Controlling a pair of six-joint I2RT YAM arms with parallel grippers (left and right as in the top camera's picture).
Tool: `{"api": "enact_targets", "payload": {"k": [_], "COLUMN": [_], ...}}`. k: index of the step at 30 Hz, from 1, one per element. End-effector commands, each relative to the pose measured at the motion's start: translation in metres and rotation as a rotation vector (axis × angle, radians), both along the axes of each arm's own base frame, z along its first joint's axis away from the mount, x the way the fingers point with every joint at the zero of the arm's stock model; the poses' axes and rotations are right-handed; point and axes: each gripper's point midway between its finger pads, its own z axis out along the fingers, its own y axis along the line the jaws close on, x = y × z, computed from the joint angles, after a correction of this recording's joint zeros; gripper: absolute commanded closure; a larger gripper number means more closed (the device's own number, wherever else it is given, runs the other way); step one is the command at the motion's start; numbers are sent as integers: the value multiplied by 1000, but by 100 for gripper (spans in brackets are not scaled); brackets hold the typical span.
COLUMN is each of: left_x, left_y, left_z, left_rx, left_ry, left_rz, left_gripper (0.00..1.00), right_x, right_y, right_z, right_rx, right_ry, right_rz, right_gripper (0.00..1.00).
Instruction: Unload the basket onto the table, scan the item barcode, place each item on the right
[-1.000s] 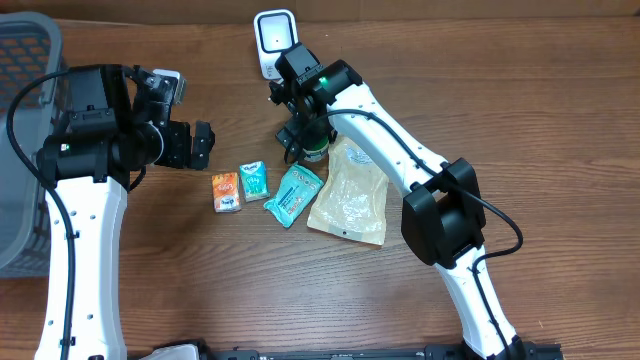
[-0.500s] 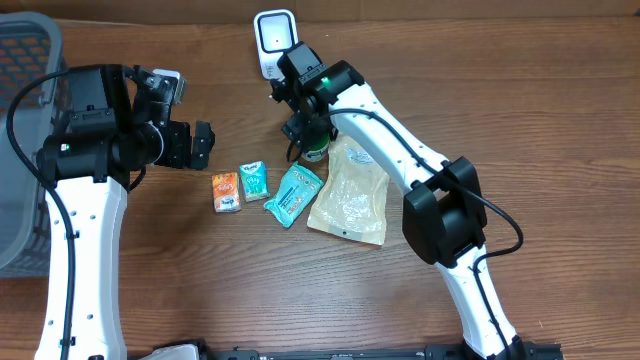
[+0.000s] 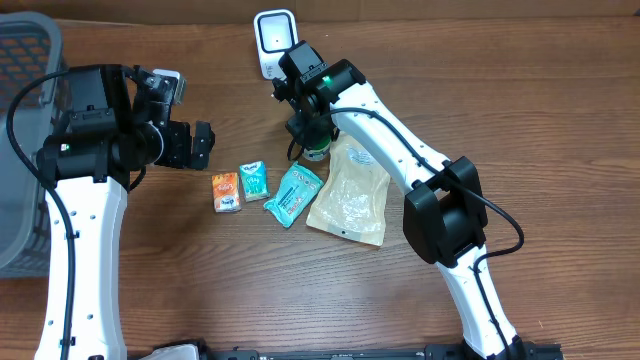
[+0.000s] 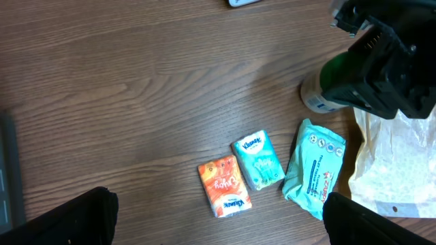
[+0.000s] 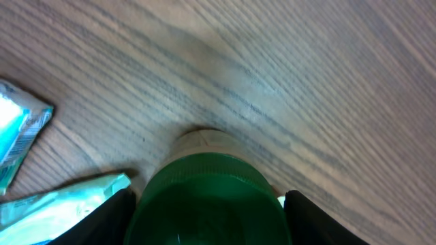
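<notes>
Change: right end effector [image 3: 308, 132] had drawn its fingers in around the green-capped bottle [image 5: 208, 204] since the earlier overhead frame; the arm itself had barely shifted, and nothing else on the bench [image 3: 520, 90] had moved.
Right end effector: partly open, one finger on each side of the green cap in the wrist view, hard against it or just beside it; whether it had a firm hold could not be told.
Left end effector: [image 3: 200, 145] spread wide and empty, hanging toward the bench's left edge, well apart from the bottle.
Task item: the bottle stood upright near the middle of the bench's far edge, just in front of the white scanner [image 3: 274, 40], its body mostly hidden under the right arm.
Neighbours: a clear pouch [image 3: 350, 195] and a teal wipes pack [image 3: 294, 195] lay just beside the bottle on the near side; a small teal tissue pack [image 3: 254, 181] and an orange one [image 3: 227, 191] lay further left; a grey basket [image 3: 25, 120] sat at the left edge.
Meaning for the task: the pick-up looked under way, with the lift and the presentation of the barcode to the scanner not yet done.
Risk: a round cap could slip or twist in the fingers, and the pouch might be nudged.
</notes>
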Motion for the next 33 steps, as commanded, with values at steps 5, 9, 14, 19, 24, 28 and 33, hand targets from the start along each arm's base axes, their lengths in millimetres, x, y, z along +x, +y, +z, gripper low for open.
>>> {"api": "enact_targets", "payload": {"k": [5,9,14,19,24,28,33], "left_x": [2,2,2,2,2,2,2], "left_y": [0,0,0,0,0,0,0], "left_z": [9,9,9,9,9,9,9], "left_rx": [2,2,2,2,2,2,2], "left_ry": [-26,-26,-26,-26,-26,-26,-26], "left_rz": [0,0,0,0,0,0,0], "left_gripper": [0,0,0,1,0,1,0], "right_x": [-1,-5,-12,-22,-21,-10,0], "right_y": [14,23,31,27,1,-16,-16], "right_z": [41,69,123,193,240,240,226], "right_rx": [152,289,564,919,1177,1189,1103], "right_ry": [36,88,189,307,386,365,308], "right_rz": [-17,5,56,148,207,175,141], "right_gripper": [58,63,65,64,65,67,68]}}
